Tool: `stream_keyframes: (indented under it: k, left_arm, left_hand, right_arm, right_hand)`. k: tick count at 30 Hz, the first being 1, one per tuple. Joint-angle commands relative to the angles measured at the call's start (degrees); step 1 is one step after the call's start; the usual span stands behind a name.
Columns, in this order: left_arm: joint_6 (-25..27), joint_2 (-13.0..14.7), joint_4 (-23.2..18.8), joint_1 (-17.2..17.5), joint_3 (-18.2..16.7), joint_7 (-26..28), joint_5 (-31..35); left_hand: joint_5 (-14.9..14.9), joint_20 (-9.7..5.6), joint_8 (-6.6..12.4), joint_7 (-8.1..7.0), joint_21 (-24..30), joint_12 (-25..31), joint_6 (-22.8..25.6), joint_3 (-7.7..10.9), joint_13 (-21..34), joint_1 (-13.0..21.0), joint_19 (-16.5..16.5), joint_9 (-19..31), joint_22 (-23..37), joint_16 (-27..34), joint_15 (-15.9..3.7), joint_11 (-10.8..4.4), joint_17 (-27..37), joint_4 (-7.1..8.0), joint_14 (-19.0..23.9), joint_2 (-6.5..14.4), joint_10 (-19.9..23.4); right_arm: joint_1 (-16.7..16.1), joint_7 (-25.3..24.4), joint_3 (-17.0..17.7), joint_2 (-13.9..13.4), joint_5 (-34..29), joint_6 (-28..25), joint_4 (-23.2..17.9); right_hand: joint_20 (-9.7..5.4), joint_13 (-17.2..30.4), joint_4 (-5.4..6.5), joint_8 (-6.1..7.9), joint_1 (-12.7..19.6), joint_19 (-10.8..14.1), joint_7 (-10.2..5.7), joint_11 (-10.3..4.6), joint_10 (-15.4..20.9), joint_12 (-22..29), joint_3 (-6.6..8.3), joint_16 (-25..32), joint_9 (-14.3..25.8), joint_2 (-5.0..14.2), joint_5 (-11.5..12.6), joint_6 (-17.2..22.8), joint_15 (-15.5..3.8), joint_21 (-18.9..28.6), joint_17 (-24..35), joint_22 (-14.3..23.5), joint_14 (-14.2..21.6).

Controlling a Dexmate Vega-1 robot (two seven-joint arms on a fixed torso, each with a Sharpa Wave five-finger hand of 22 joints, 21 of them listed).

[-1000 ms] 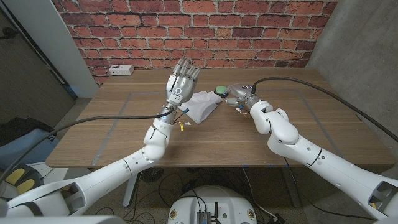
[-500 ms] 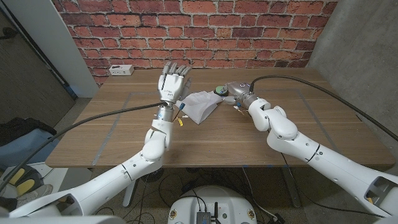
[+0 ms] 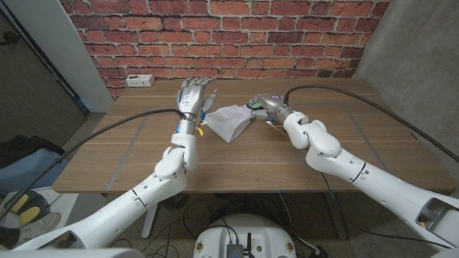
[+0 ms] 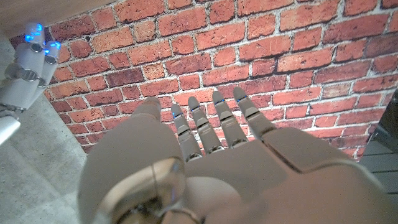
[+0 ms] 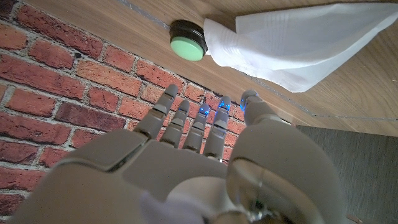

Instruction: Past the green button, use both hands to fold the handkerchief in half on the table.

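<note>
Left hand (image 3: 195, 96) raised above the table (image 3: 129, 154), fingers spread and extended, holding nothing; right hand (image 3: 262, 103) low over the table, fingers straight and slightly apart in its wrist view, also holding nothing. White handkerchief (image 3: 228, 120) lies between the two hands, just beside the left hand's wrist on its inner side and near the right hand's fingertips (image 5: 214, 118); it already sits in a rough triangular shape with one layer over another, though from the head view I cannot tell how neatly the edges match. Green button (image 5: 188, 48) sits just ahead of the right hand, touching or overlapped by one corner of the cloth. Risks, as judgement: the cloth is thin and limp, so a pinch that catches only the upper layer would peel the fold open rather than carry it; a corner lying on the button could snag or drag it, or the right hand could press the button by accident while reaching; uneven lift between the two hands would skew the crease; smooth wood gives little friction, so the whole cloth may slide instead of folding. Materials: handkerchief is fine woven fabric with a faint grid texture and soft creases; button is a glossy pale green dome in a black round housing; table is matte wood with straight grain; brick wall (image 3: 287, 36) behind is rough, red, mortar-lined.
</note>
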Motion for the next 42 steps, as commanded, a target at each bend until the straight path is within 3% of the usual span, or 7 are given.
stream_keyframes:
  k: [1, 3, 16, 25, 30, 37, 42]
  left_arm:
    - [-6.46, 0.60, -4.14, 4.14, -7.11, -4.05, -16.37]
    - [-6.32, 0.92, -4.60, 4.53, -7.49, -4.32, -17.40]
    - [-8.28, 1.51, -6.53, 7.92, -12.15, -7.13, -30.23]
    - [-8.24, 2.62, -7.24, 9.04, -12.13, -5.49, -32.37]
    - [-8.18, 3.13, -7.77, 9.57, -11.53, -3.57, -31.37]
    - [-7.99, 3.85, -8.38, 9.71, -10.44, -2.44, -29.84]
    - [-8.25, 3.93, -8.50, 9.87, -10.57, -2.28, -30.18]
  left_hand:
    - [-0.64, 0.77, -0.24, 1.27, -0.33, -0.13, -0.14, 0.88, 0.25, -0.14, -0.49, 0.11, 0.29, -0.25, -5.45, 1.10, 0.09, 0.18, -0.44, 0.70, -0.22]
    - [-1.16, 1.25, -0.11, 2.15, -0.54, -0.07, -0.05, 1.31, 0.29, -0.20, -1.21, 0.12, 0.37, -0.21, -4.67, 2.12, 0.13, 0.21, -0.70, 1.04, -0.51]
    - [-2.98, 2.35, -0.27, 4.38, -0.79, -0.08, -1.29, 2.66, 0.42, -0.74, -2.56, 0.15, 0.63, -0.31, -2.80, 4.27, 0.28, 0.54, -2.42, 1.61, -1.94]
    - [-3.47, 2.81, -0.30, 5.34, -0.89, -0.05, -1.84, 3.44, 0.48, -0.93, -3.15, 0.18, 0.73, -0.32, -1.89, 5.08, 0.37, 0.80, -3.21, 2.04, -2.47]
    - [-3.61, 2.91, -0.18, 5.50, -0.84, 0.07, -1.75, 3.81, 0.50, -0.94, -3.14, 0.19, 0.77, -0.23, -1.83, 4.98, 0.39, 0.84, -3.27, 2.12, -2.41]
    - [-3.76, 2.95, -0.11, 5.46, -0.74, 0.19, -1.71, 4.22, 0.51, -0.89, -3.06, 0.20, 0.82, -0.14, -1.94, 4.95, 0.38, 0.82, -3.29, 2.09, -2.35]
    - [-3.86, 2.98, -0.03, 5.39, -0.68, 0.23, -1.61, 4.46, 0.52, -0.88, -3.00, 0.20, 0.84, -0.10, -2.09, 4.83, 0.37, 0.80, -3.31, 2.04, -2.39]
  right_arm:
    - [2.67, 0.42, -1.65, 1.41, 0.80, 2.94, 2.24]
    - [3.14, 0.61, -1.94, 1.73, 0.93, 3.38, 2.71]
    - [6.64, 4.30, -4.64, 3.73, 1.36, 5.78, 5.94]
    - [9.21, 9.06, -6.71, 5.68, 0.73, 4.08, 8.19]
    - [9.28, 8.61, -7.59, 6.76, -0.94, 1.31, 9.08]
    - [8.58, 4.92, -8.80, 8.90, -4.10, -3.48, 11.15]
    - [9.93, 7.17, -10.26, 9.04, -5.48, -5.05, 11.89]
  right_hand:
    - [-0.11, 0.20, 0.15, -0.03, -0.12, 0.34, 0.06, 0.19, 0.00, 0.23, 0.12, 0.37, 0.16, 0.36, -0.13, -0.18, -4.50, 0.20, 0.21, 0.01, 0.11]
    - [-0.11, 0.19, 0.15, -0.03, -0.14, 0.34, 0.07, 0.16, 0.00, 0.22, 0.12, 0.38, 0.16, 0.38, -0.13, -0.19, -4.51, 0.19, 0.22, 0.01, 0.12]
    - [-0.46, 0.21, 0.70, -0.45, -0.43, -0.32, -0.20, -0.30, -1.28, -0.22, 0.27, 0.11, 0.18, 1.37, -0.11, -1.52, -4.20, -0.12, 0.54, 0.02, -1.25]
    - [-0.71, 0.32, 4.16, -1.02, -4.35, -2.72, -1.50, 0.59, -5.52, -0.83, -0.83, -0.61, 0.30, 1.14, -0.39, -5.65, -2.85, -0.77, 1.58, 0.14, -5.24]
    - [-0.20, 0.35, 5.08, -1.06, -5.86, -3.91, -1.54, 0.74, -7.05, -0.88, -1.53, -0.82, 0.33, 0.73, -0.47, -7.15, -2.26, -1.03, 1.76, 0.17, -6.30]
    - [0.24, 0.33, 3.56, -0.47, -5.08, -2.42, -0.94, 0.59, -5.51, 0.07, -1.59, -0.16, 0.30, -0.22, -0.27, -6.98, -2.67, -0.25, 1.11, 0.19, -4.03]
    - [-0.12, 0.31, 2.56, -0.45, -3.76, -2.37, -2.55, 0.26, -6.09, -0.11, -0.67, -0.34, 0.27, 0.79, 0.01, -7.32, -2.69, -0.18, 0.82, 0.20, -4.28]
